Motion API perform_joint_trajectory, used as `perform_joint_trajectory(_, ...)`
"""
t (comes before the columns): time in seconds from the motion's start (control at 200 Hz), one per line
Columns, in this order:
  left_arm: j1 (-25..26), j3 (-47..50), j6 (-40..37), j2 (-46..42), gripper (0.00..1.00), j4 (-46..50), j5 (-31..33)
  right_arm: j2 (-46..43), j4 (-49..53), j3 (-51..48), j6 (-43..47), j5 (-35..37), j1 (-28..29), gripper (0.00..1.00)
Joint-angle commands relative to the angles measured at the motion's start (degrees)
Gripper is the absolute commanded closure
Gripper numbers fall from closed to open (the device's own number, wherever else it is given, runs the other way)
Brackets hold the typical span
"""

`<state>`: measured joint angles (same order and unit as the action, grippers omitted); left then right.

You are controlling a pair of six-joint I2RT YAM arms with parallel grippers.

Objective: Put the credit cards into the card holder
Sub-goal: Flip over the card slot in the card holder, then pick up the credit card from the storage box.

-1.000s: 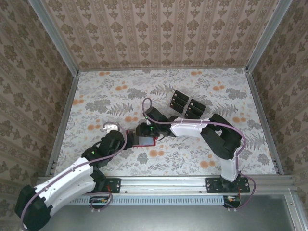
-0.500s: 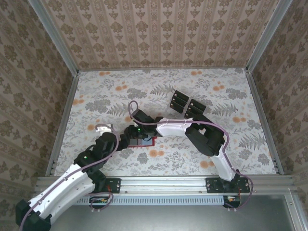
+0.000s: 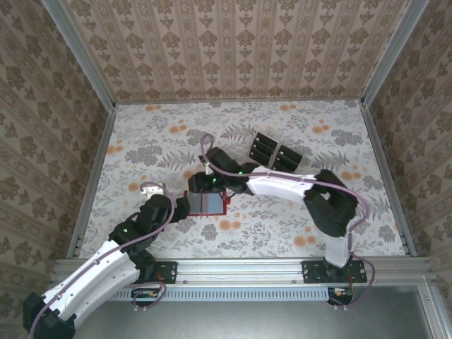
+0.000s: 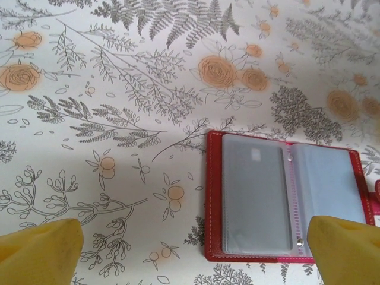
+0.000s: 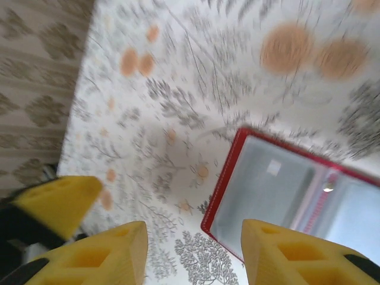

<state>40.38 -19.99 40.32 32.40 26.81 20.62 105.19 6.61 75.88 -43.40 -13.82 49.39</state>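
Note:
The red card holder (image 3: 207, 203) lies open and flat on the flowered table, its greyish clear pockets (image 4: 256, 202) facing up. My left gripper (image 3: 182, 207) sits just left of it, open, and the holder's near left corner (image 4: 215, 252) shows between its yellow fingertips (image 4: 39, 250). My right gripper (image 3: 200, 185) hovers over the holder's far left edge, jaws apart and nothing between them, with the holder (image 5: 279, 196) below its fingers (image 5: 294, 255). The black credit cards (image 3: 265, 147) lie in two groups behind and to the right, apart from both grippers.
The second group of cards (image 3: 289, 159) lies beside the first, under the right arm's reach. Patterned walls and metal rails (image 3: 92, 191) close in the table on three sides. One left fingertip (image 5: 54, 200) shows in the right wrist view.
The right gripper has swung off the holder toward its far left edge, leaving the open pockets in view. The left gripper drew back slightly left. The holder shifted a little left.

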Motion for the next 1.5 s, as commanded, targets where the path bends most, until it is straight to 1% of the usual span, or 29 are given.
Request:
perform_joint_trajectory(0.0, -0.57, -1.22, -0.32, 2.56, 0.0, -2.16, -1.28, -7.31, 7.21, -3.16, 6.13, 1.78, -4.68, 0.54)
perform_joint_trajectory(0.065, -0.66, -1.77, -0.74, 4.94, 0.0, -3.58, -1.88, -10.68, 12.45, -4.45, 9.69, 4.12, -8.2, 0.54)
perform_joint_trajectory(0.245, -1.39, -4.92, -2.97, 11.52, 0.0, -5.22, -3.52, -18.05, 26.0, -5.32, 21.39, 15.35, -17.51, 0.54)
perform_joint_trajectory(0.385, -2.8, -7.29, -4.84, 16.53, 0.0, -6.39, -6.24, -19.0, 32.06, -4.35, 27.48, 22.06, -22.96, 0.56)
perform_joint_trajectory(0.475, -3.78, -8.36, -6.0, 19.17, 0.0, -7.34, -7.28, -17.83, 33.8, -4.3, 29.56, 24.07, -24.76, 0.56)
perform_joint_trajectory(0.71, -6.45, -11.13, -8.66, 22.3, 0.0, -7.43, -9.51, -12.16, 37.33, -3.28, 32.57, 28.03, -25.27, 0.62)
perform_joint_trajectory(1.085, -6.89, -10.16, -7.2, 23.42, 0.0, -8.97, -10.43, -6.39, 36.56, -1.1, 36.99, 35.08, -24.01, 0.62)
perform_joint_trajectory(1.49, -7.16, -9.5, -6.92, 23.52, 0.0, -9.43, -10.27, -3.01, 35.44, -0.62, 37.58, 34.11, -23.2, 0.64)
